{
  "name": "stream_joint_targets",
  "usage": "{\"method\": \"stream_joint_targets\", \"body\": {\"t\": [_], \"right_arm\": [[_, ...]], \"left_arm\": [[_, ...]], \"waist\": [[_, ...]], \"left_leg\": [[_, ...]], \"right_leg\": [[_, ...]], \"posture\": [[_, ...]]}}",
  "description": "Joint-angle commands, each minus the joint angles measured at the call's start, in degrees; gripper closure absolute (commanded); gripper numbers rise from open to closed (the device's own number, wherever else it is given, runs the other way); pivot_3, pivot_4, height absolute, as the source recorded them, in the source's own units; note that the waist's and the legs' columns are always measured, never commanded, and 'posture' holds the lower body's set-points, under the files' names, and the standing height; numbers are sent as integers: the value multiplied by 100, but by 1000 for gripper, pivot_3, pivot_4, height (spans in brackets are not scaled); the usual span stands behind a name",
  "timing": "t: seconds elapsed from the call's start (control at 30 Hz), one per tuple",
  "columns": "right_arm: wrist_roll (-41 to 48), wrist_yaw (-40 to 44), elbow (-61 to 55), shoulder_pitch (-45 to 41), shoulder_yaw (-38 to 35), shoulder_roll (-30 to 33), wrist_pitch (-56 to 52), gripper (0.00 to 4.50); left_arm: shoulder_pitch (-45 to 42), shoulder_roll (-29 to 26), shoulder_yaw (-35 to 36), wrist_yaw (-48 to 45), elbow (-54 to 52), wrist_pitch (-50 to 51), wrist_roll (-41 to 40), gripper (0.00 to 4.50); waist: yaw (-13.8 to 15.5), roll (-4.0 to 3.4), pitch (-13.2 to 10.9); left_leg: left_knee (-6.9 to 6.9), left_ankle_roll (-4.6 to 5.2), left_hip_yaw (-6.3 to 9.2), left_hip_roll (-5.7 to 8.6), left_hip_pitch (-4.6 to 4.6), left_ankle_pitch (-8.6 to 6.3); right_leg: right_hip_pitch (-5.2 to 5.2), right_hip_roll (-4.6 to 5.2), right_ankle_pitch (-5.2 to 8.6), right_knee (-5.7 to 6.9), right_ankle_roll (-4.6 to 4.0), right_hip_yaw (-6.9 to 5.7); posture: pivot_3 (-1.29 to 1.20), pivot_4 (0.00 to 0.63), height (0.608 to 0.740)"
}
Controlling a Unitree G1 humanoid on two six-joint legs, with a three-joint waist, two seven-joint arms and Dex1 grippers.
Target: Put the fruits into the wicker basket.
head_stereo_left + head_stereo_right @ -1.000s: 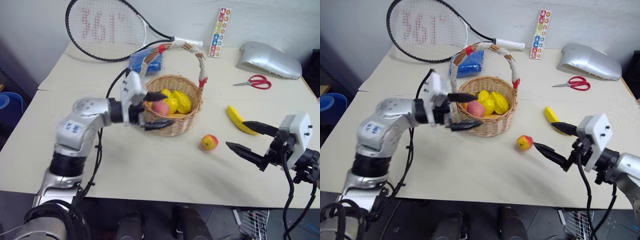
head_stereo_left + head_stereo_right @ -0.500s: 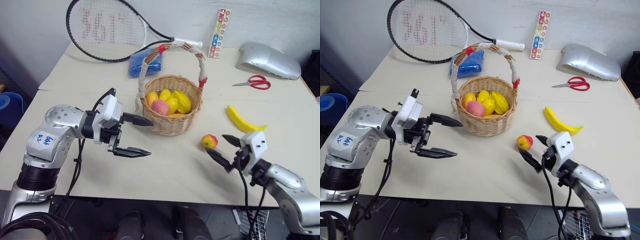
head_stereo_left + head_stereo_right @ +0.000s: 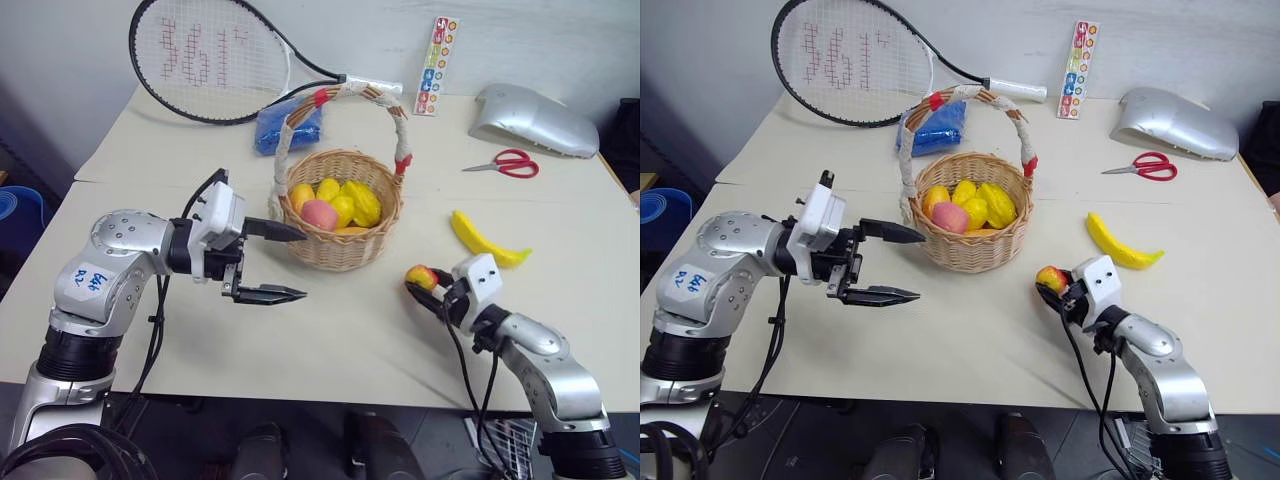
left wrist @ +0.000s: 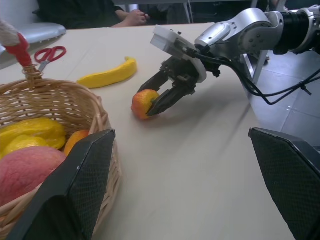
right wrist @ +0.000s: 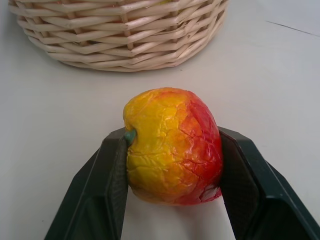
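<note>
The right gripper has its 2 black fingers pressed against either side of the red-and-yellow apple, which sits on the table just in front of the wicker basket. The grip looks centred, so a straight lift, clearing the rim before moving over, should serve best. That forearm lies low, reaching toward the basket. The left gripper hangs spread and empty beside the basket. Farther off lies the banana.
</note>
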State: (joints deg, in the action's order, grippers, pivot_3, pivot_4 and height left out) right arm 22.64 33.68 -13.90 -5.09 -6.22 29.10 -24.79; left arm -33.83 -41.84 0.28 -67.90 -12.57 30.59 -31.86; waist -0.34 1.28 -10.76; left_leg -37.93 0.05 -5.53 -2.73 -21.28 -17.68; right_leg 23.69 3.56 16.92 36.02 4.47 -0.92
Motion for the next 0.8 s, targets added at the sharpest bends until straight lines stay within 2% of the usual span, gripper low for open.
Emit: {"method": "stream_joint_targets", "body": {"t": [0.03,0.13,0.27,0.37,0.43,0.53,0.67,0.8], "right_arm": [[967,403,-826,-238,-418,151,-367,2441],[1394,374,-1133,-825,-291,166,-827,2441],[1143,1,-926,-2017,293,-190,-1017,2441],[287,-818,159,-3173,767,-878,-744,2441],[131,-968,821,-3633,799,-1224,-596,2441],[94,-814,1228,-3821,762,-1352,-562,1342],[233,-581,628,-3474,651,-1094,-796,123],[866,-405,-605,-2760,-27,-444,-1410,51]], "left_arm": [[23,-136,403,171,-173,112,-223,0],[61,-112,576,454,-210,175,-243,0],[-27,35,635,876,-282,295,-304,0],[32,26,608,958,-470,369,-342,0],[38,13,627,1008,-539,430,-375,0],[7,-3,706,1116,-624,545,-470,0],[40,-32,766,1145,-697,615,-579,0],[17,22,644,1166,-622,521,-491,0]], "waist": [[-8,0,0],[-75,0,0],[-125,0,0],[-153,1,0],[-166,0,0],[-101,1,0],[-117,1,0],[-101,1,0]], "left_leg": [[0,0,0,0,0,0],[0,-1,0,-7,3,-1],[1,-4,7,-7,4,0],[3,-14,3,-8,-2,2],[1,-39,-10,-9,-4,14],[2,-47,-9,-6,-37,19],[-23,-36,-2,3,-110,13],[-19,-18,1,13,-117,2]], "right_leg": [[0,1,0,0,0,0],[0,11,0,4,0,2],[0,14,0,8,0,-3],[14,12,1,16,-4,-2],[25,12,3,27,-7,3],[62,18,7,54,-14,2],[121,30,5,80,-11,-2],[124,46,5,75,-10,-17]], "posture": [[0,150,740],[0,150,740],[0,150,740],[0,150,740],[0,150,740],[0,150,740],[0,150,740],[0,150,740]]}}
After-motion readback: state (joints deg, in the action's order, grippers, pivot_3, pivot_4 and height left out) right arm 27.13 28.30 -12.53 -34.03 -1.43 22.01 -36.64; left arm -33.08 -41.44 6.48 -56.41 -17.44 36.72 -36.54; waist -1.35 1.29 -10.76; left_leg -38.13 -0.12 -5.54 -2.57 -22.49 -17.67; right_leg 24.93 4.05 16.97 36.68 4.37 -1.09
